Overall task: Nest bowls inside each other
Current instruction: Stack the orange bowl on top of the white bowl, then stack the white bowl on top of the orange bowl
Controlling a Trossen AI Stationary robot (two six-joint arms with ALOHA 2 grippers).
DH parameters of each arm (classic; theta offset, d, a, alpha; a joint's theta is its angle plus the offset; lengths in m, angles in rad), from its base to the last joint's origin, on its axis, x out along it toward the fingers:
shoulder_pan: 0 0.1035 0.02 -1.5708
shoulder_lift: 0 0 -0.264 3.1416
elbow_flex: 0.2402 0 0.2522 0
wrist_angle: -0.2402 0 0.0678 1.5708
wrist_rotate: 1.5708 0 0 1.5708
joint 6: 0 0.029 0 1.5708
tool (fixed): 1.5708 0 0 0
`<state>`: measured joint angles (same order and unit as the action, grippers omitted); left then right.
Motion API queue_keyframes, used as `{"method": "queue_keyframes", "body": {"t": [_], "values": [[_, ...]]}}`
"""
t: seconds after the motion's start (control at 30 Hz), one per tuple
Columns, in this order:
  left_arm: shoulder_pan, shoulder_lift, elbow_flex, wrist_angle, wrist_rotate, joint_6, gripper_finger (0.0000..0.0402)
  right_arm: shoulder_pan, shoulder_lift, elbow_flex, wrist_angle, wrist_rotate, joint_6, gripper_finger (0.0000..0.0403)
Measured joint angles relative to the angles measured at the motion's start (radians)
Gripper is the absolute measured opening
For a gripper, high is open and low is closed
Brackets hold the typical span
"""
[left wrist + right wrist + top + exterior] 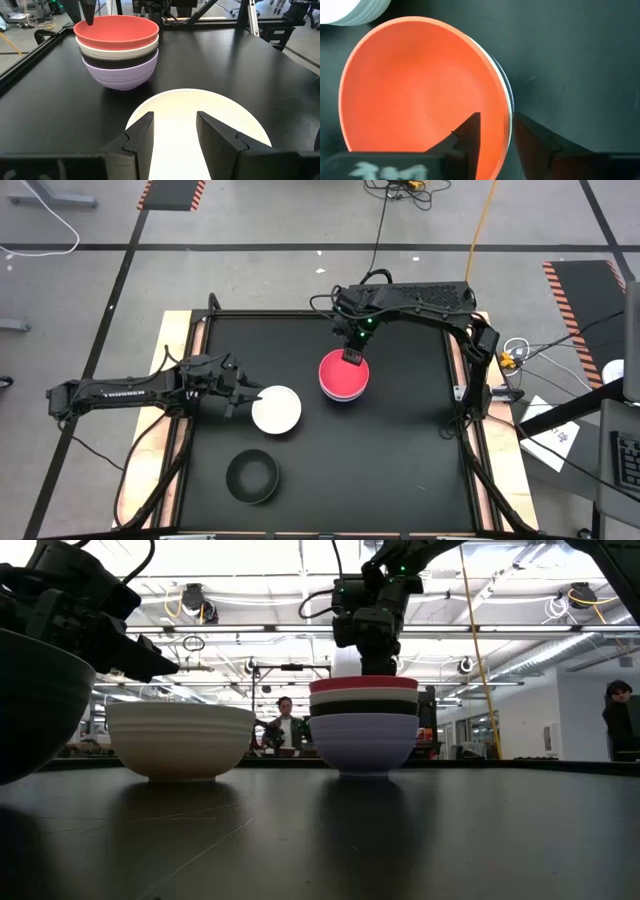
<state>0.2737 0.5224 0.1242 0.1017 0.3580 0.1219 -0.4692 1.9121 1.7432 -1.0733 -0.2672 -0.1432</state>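
The black rectangular table (400, 450) carries six round plastic bowls, all mouth-up with their axes vertical. Four of them form one nested stack near the far middle of the table: a lavender-purple ribbed bowl (120, 77) at the bottom holds a black bowl (117, 62), which holds a white bowl (117, 49), which holds the red bowl (116, 31) on top; only the rims of the upper three show above the one beneath.

Two bowls stand apart, holding nothing: a single white ribbed bowl (276, 409) left of the stack and nearer, and a single black bowl (252, 476) at the near left. Count by colour: two white, two black, one lavender-purple, one red.

The right gripper (353, 357) hangs over the far rim of the stack, its fingers (467, 137) parted and straddling the red bowl's rim, one inside and one outside, released rather than pinching.

The left gripper (240, 392) reaches in from the left at the single white bowl's left rim; its fingers (142, 132) stand apart over that rim, and whether they grasp it cannot be told.
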Motion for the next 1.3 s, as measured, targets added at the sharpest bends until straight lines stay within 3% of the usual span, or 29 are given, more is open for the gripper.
{"method": "queue_keyframes", "body": {"t": [0.37, 0.67, 0.8, 1.07, 1.3], "values": [[0.000, 0.000, 0.000, -0.001, 0.000, -0.002, 0.0147, -0.011, -0.005, 0.000, 0.027, 0.005, 0.000, 0.0165], [0.000, 0.000, 0.000, 0.005, 0.000, -0.012, 0.0147, -0.069, -0.066, 0.000, 0.025, 0.010, -0.035, 0.0159], [0.000, 0.000, 0.000, 0.004, 0.000, -0.019, 0.0147, -0.073, -0.129, -0.020, 0.038, 0.009, -0.093, 0.0136], [0.000, 0.000, 0.000, -0.002, 0.000, -0.023, 0.0147, -0.060, -0.366, -0.313, 0.267, 0.003, -0.106, 0.0009], [0.000, 0.000, 0.000, -0.003, 0.000, -0.020, 0.0147, -0.060, -0.642, -0.700, 0.512, -0.053, -0.049, 0.0002]]}}
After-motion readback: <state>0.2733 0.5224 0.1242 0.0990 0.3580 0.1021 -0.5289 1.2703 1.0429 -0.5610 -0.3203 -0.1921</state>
